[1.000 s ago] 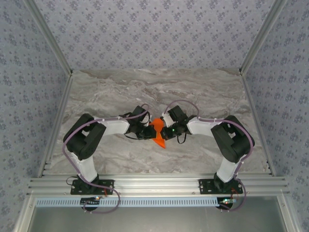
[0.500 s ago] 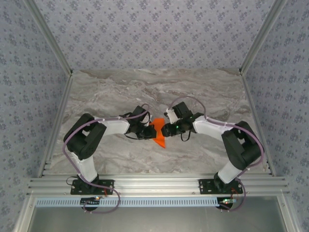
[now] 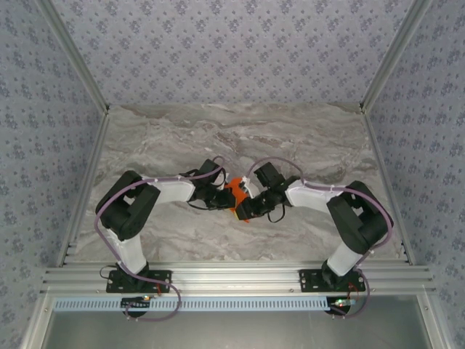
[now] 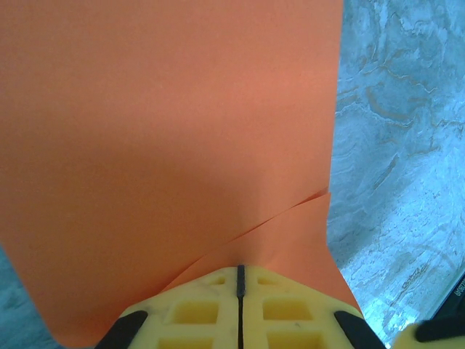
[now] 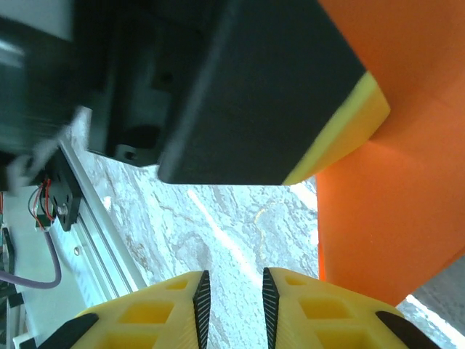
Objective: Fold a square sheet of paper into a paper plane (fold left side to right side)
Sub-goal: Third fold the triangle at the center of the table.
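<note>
Left gripper (image 4: 240, 282) is clenched on the orange sheet (image 3: 232, 191), pads pressed shut over its edge. The left arm reaches inward, forearm low across the marble table (image 3: 305, 138). The sheet, already creased into a smaller shape, lies mid-table between the two wrists. Right gripper (image 5: 232, 283) stood off to the sheet's right half a second ago. It has since swung in and toward the sheet's near corner, elbow drawn back, jaws slightly parted and empty. Judgement: the right arm is repositioning for a fresh hold or press, and the fold remains unfinished.
</note>
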`<state>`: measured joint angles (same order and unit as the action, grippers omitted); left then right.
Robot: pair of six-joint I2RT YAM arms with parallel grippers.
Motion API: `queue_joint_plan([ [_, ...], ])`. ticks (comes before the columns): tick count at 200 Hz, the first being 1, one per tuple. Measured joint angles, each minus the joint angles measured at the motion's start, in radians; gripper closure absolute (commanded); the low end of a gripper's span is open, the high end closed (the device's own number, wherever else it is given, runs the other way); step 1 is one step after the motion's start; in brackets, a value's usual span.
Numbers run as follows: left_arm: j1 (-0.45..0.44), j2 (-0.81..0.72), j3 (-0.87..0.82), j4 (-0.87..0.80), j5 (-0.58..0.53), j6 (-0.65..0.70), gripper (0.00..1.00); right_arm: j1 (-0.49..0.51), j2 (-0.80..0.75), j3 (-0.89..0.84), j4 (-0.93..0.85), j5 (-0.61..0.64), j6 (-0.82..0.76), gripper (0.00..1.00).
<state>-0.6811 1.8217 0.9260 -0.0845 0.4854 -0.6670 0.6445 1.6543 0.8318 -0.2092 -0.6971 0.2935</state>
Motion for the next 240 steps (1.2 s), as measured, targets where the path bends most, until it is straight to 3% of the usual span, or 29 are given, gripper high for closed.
queue_joint_plan([
  [240,0.000,0.000,0.000,0.000,-0.003,0.000,0.95,0.028,0.049,-0.062,0.025,0.019,0.006,0.79],
])
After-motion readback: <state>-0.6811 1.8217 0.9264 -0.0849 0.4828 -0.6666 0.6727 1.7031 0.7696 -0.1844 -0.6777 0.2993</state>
